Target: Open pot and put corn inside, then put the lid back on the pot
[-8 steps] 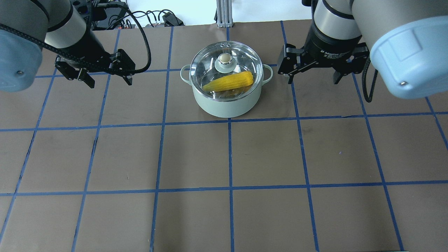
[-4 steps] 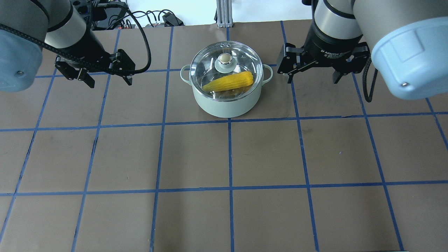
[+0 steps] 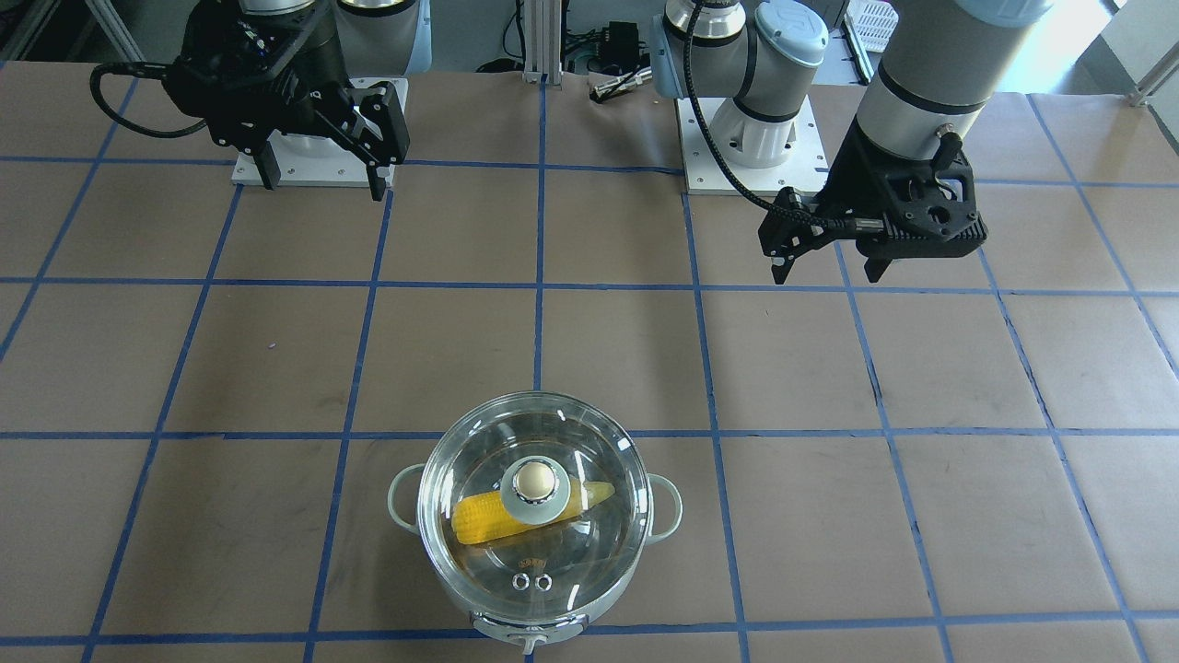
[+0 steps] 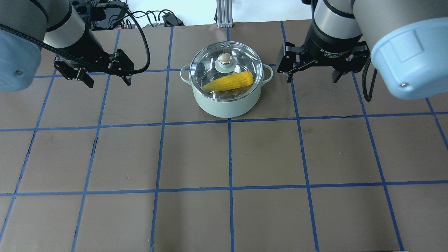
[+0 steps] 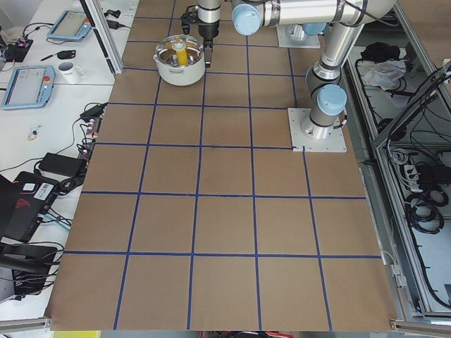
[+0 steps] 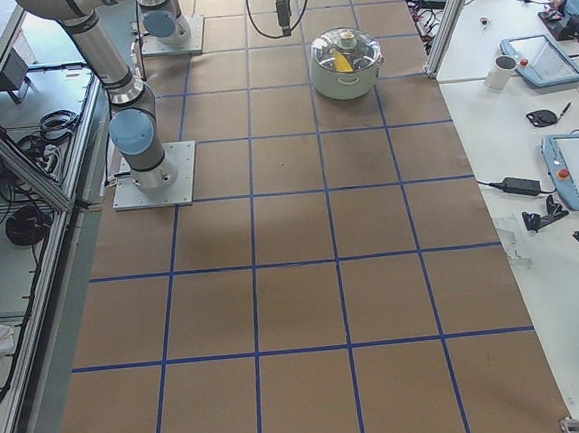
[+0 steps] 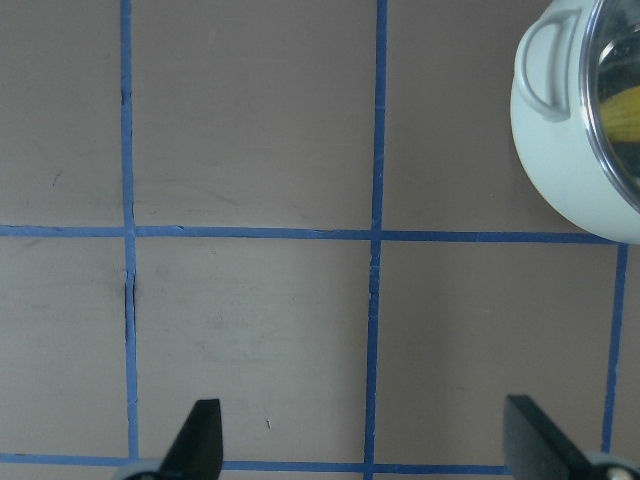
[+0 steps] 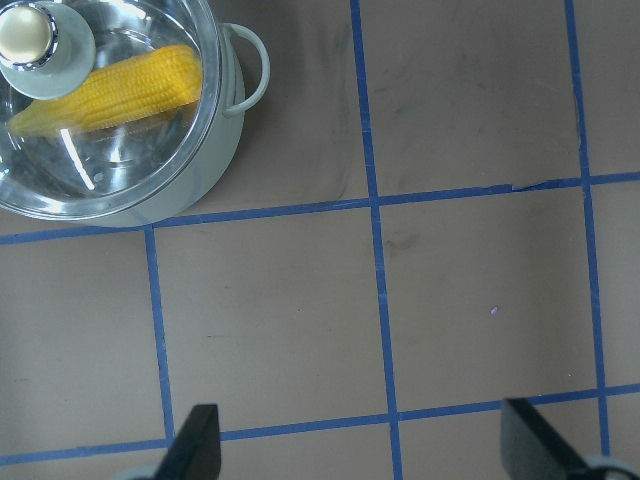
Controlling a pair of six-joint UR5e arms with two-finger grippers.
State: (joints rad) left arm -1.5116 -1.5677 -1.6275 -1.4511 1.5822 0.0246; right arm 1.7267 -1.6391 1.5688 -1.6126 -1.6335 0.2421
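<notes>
The mint-green pot [image 4: 227, 105] stands at the table's far middle, also in the front view [image 3: 530, 633]. The clear glass lid [image 4: 213, 56] with its cream ball knob [image 4: 225, 58] sits closed on the pot. The yellow corn [image 4: 229, 81] lies inside, seen through the glass, also in the front view [image 3: 484, 516] and the right wrist view [image 8: 110, 95]. My left gripper [image 4: 106, 75] is open and empty, raised left of the pot. My right gripper [image 4: 311, 71] is open and empty, raised right of the pot. The lid also shows in the front view [image 3: 589, 552].
Brown table [image 4: 227, 157] with a grid of blue tape lines. Cables and equipment [image 4: 154, 17] lie beyond the far edge. The arms' base plates [image 3: 746, 147] are at the robot's side. Operator desks with tablets [image 6: 548, 56] flank the table's far side.
Both grippers have stayed still. Pot, lid and corn have not moved.
</notes>
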